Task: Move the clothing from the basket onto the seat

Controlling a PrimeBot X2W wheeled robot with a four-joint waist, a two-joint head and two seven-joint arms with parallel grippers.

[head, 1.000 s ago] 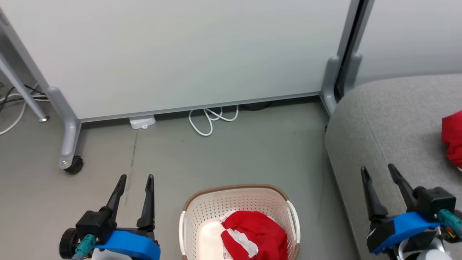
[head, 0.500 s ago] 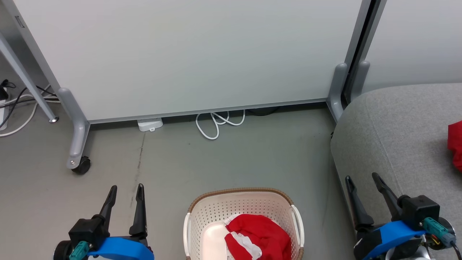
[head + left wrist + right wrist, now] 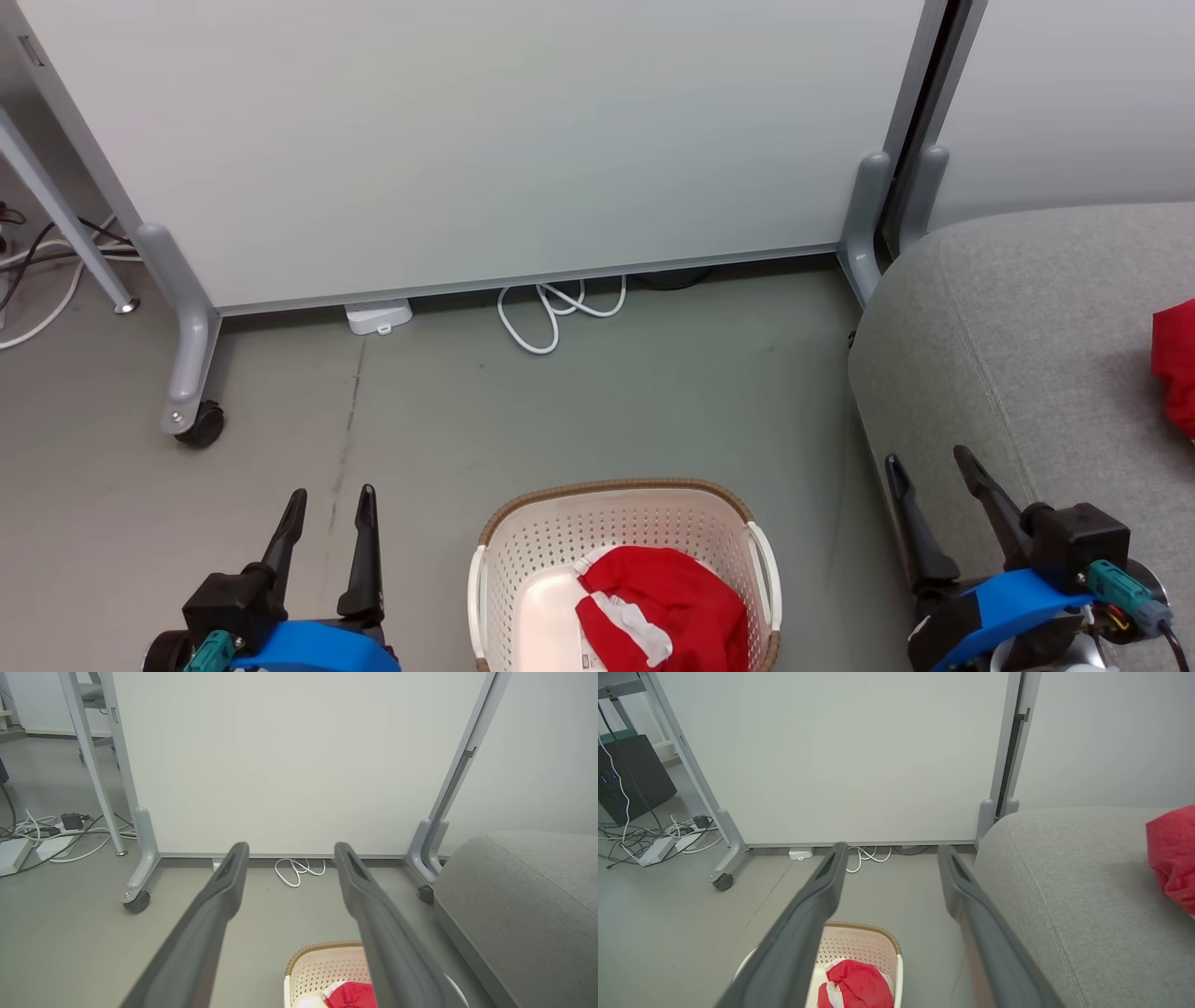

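Two long-fingered grippers frame the head view. The left gripper (image 3: 332,493) hangs at the lower left over bare floor and the right gripper (image 3: 926,456) at the lower right, before the sofa's rounded end. Both are spread wide with nothing between the fingers. Between them, at the bottom edge, a cream-white perforated plastic basket with a brown woven-look rim (image 3: 616,487) sits on the smooth grey floor (image 3: 579,401). A bright red fabric garment with white stripes (image 3: 672,602) lies crumpled inside it, toward its right side. The large light grey upholstered sofa (image 3: 1018,327) stands just right of the basket, with a strip of floor between them. A second red garment (image 3: 1178,364) lies on its seat at the right edge. A wide white partition panel on grey castor feet (image 3: 467,140) closes the far side, with a coiled white cable (image 3: 551,317) and a small white box (image 3: 378,315) at its foot. A broad stretch of floor lies between panel and basket.

In the left wrist view the parted, empty fingers point at the panel's base, with the basket's rim and the red cloth low between them. Loose cables and power strips (image 3: 46,840) lie on the floor at far left.

In the right wrist view the fingers are likewise apart and empty. The basket with its garment sits low, partly behind one finger, and the sofa's edge runs beside the other. A black box (image 3: 635,772) stands at far left.
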